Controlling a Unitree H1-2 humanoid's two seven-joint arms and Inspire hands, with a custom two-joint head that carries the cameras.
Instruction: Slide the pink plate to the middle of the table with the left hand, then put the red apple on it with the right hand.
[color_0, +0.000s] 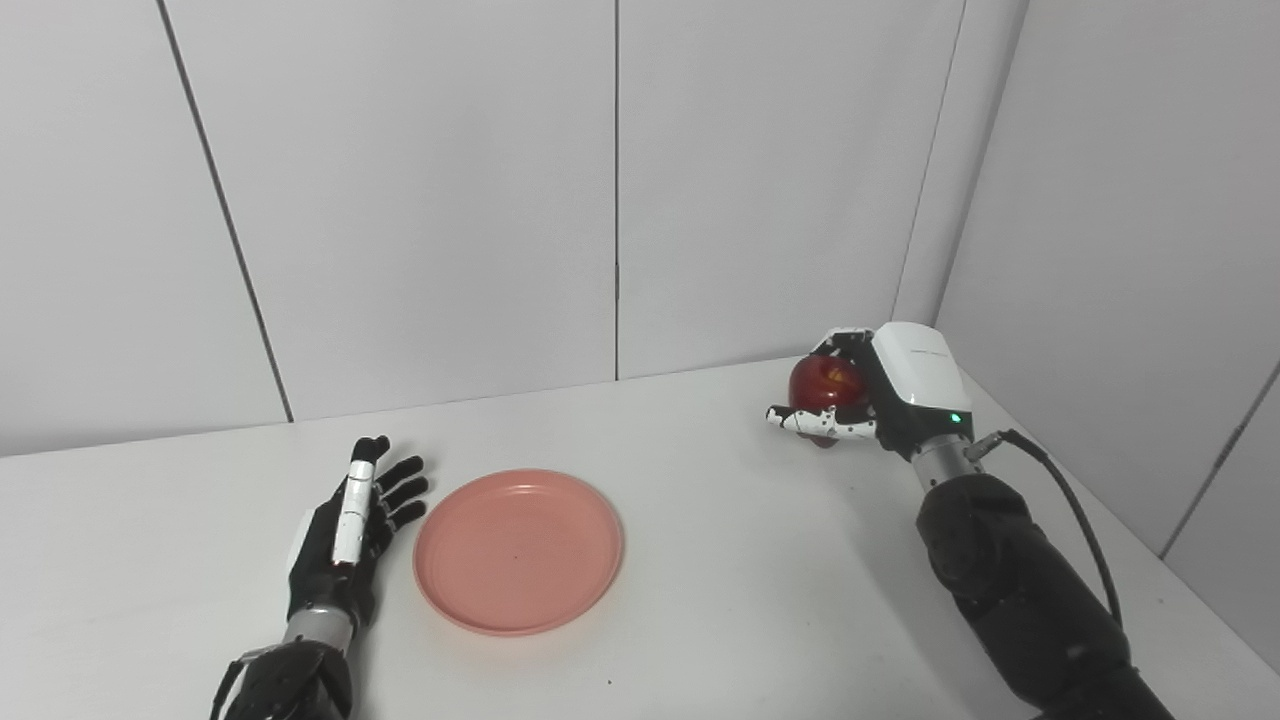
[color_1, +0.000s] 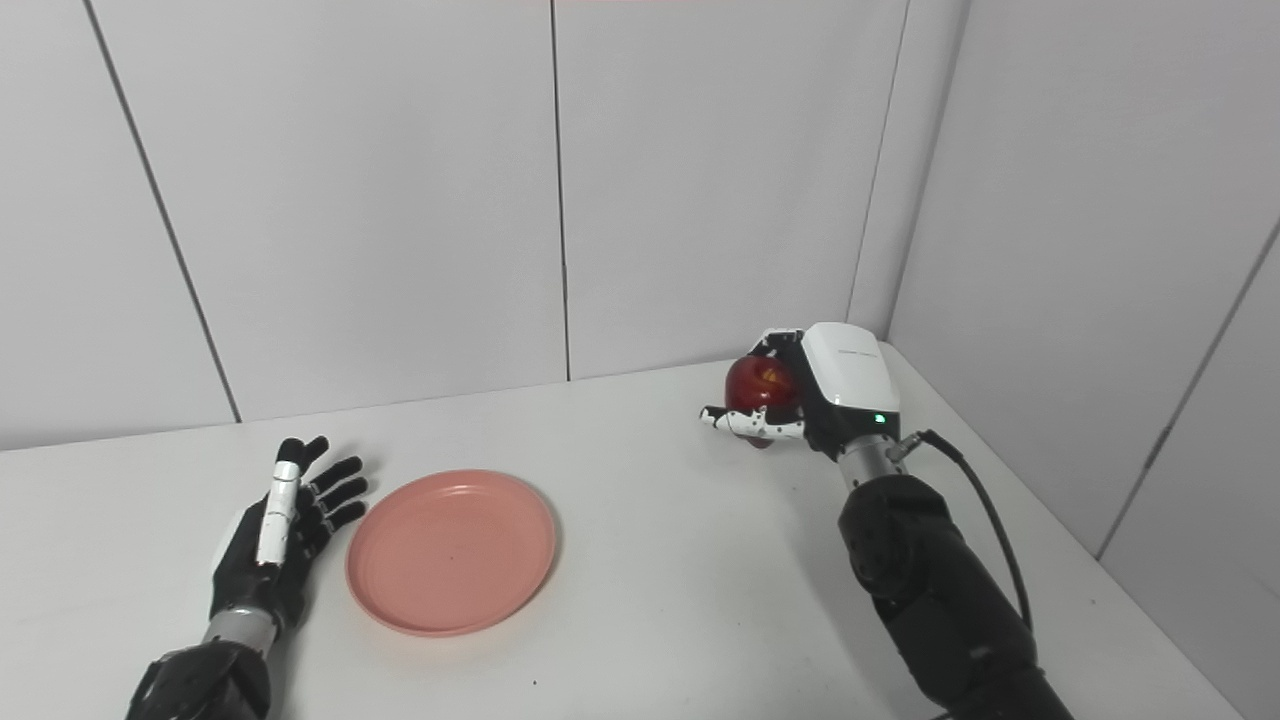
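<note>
Table (color_0: 700, 600), white and walled at the back and right, has bare room between plate and apple. Pink plate (color_0: 518, 550) sits left of centre, empty. Right hand (color_0: 880, 395) holds the red apple (color_0: 825, 385) near the far right corner, fingers wrapped round it, seemingly lifted off the surface. Left hand (color_0: 350, 530) stands on its edge just beside the plate's left rim, fingers spread, holding nothing. Sliding looks finished; next, the apple must travel left and down onto the plate.
</note>
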